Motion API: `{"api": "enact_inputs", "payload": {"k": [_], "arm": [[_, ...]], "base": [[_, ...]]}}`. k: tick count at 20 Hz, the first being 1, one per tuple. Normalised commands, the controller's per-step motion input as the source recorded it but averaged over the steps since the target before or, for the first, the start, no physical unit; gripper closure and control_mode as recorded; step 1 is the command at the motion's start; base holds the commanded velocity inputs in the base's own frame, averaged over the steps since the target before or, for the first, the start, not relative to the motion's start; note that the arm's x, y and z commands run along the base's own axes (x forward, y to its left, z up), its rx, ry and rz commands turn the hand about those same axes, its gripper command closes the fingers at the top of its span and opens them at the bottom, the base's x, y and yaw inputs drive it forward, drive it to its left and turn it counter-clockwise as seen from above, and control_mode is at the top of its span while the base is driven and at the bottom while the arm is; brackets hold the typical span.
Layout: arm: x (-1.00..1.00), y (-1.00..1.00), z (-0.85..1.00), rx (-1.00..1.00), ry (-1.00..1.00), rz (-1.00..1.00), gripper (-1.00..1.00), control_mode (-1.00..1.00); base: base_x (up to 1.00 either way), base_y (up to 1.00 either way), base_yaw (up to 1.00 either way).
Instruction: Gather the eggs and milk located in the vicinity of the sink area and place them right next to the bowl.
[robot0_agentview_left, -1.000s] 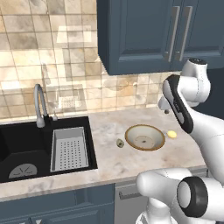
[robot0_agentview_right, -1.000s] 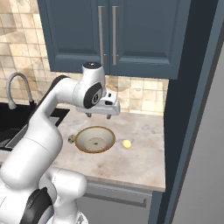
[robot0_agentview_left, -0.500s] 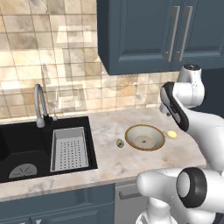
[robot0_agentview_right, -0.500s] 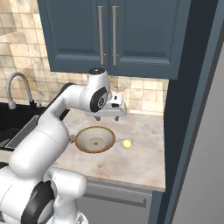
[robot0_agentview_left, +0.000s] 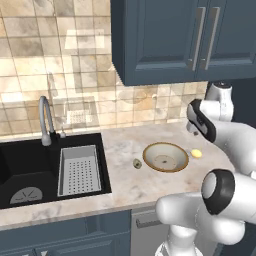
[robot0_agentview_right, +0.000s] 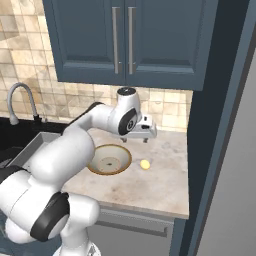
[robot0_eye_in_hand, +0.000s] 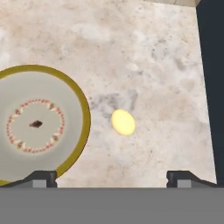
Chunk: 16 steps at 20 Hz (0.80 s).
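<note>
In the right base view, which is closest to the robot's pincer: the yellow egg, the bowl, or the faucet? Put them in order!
Starting from the pincer:
1. The egg, on the counter just below it.
2. The bowl, to its left, beside the egg.
3. The faucet, far off at the left edge by the sink.

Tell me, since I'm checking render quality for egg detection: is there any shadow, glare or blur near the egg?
Hand view: the egg is sharp, soft grey marble veining smudges the counter just above it, no glare. Right base view: the egg is crisp though small, beside the bowl. Left base view: a pale reflection patch sits on the tiled wall above the sink.
</note>
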Motion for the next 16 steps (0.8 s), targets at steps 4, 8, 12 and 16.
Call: {"api": "enact_inputs", "payload": {"k": [4,8,12,16], "arm": [[0.38,-0.19,-0.3,0.0,0.0,0.04,-1.0,-1.0],[0.33,-0.03,-0.33,-0.01,0.02,0.03,-1.0,-1.0],[0.2,-0.03,-0.27,0.0,0.04,0.05,-1.0,-1.0],[0.06,-0.13,-0.19,0.0,0.01,0.08,-1.0,-1.0]], "base": [[0.0,0.0,0.0],[0.0,0.0,0.0],[0.0,0.0,0.0],[0.0,0.0,0.0]]}}
